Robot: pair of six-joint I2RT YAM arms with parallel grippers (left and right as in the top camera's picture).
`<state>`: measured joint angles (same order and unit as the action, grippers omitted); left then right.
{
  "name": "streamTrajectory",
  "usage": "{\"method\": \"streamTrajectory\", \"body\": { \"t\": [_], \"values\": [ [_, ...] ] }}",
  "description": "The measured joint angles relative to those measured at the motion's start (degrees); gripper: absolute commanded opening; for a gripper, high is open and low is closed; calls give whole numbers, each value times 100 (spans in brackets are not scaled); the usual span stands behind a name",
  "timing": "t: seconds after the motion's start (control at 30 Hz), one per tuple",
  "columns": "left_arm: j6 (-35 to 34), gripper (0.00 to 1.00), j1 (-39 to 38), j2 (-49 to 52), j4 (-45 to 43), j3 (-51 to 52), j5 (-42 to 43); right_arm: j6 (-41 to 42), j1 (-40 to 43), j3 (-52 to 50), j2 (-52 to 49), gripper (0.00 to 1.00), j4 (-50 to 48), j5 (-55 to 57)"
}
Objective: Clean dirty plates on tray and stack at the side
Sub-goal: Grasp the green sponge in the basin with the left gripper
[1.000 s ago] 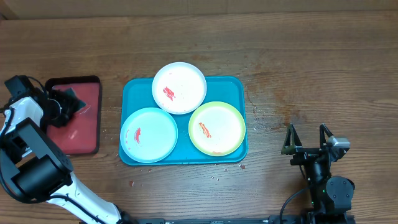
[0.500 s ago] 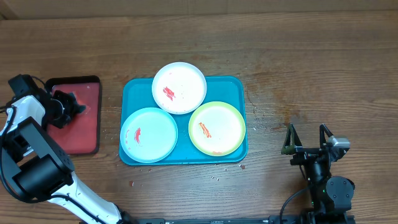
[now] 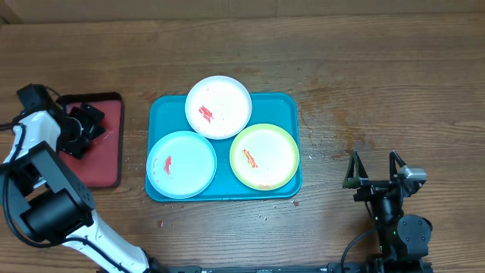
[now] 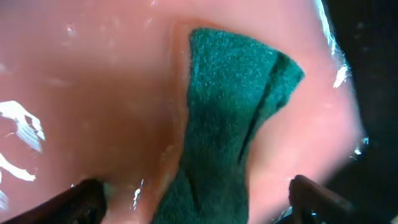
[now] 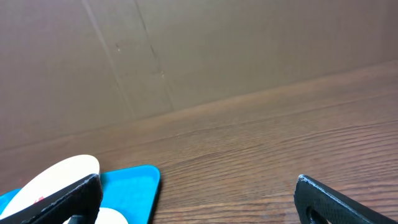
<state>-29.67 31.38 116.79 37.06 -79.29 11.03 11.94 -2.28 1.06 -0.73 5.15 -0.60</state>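
- Left jaws: spread wide, pinching nothing. Its fingers (image 4: 79, 200) sit either side of the dark green fibrous scouring pad (image 4: 231, 106).
- The pad lies creased and skewed on the small black-rimmed red tray (image 3: 107, 163). Risk: closing now may catch only a folded edge, so the pad slips out in transit.
- The red surface looks wet and glossy. Risk: the fingertips scrape or drag the light tray instead of lifting the pad.
- Right jaws: also spread and empty, parked well above the wooden table (image 3: 379, 76), well apart from the work.
- Large teal-blue rectangular plastic tray (image 3: 289, 102) sits mid-table holding all three plates. The white round plate (image 3: 227, 98) overhangs the far rim, with the light blue plate (image 3: 189, 163) and yellow-green plate (image 3: 273, 152) beside it. Each shows a red-orange smear.
- Risk: the plates are unrestrained, so wiping one-handed may spin or push a plate, most likely the overhanging white one.
- Risk: a loaded pad may spread smears rather than lift them.
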Motion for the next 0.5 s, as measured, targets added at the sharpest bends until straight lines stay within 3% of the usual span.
{"method": "streamTrajectory", "body": {
  "t": [0.2,0.23,0.33,0.5],
  "values": [
    [232,83,-474,20,0,17,-1032,2,0,0,0,100,2,0],
    [282,79,-549,35,0,17,-1198,-2,0,0,0,100,0,-2],
    [391,63,-743,68,0,22,-1657,2,0,0,0,100,2,-2],
    [483,13,-892,83,-17,28,-2072,-2,0,0,0,100,-2,0]
  ]
}}
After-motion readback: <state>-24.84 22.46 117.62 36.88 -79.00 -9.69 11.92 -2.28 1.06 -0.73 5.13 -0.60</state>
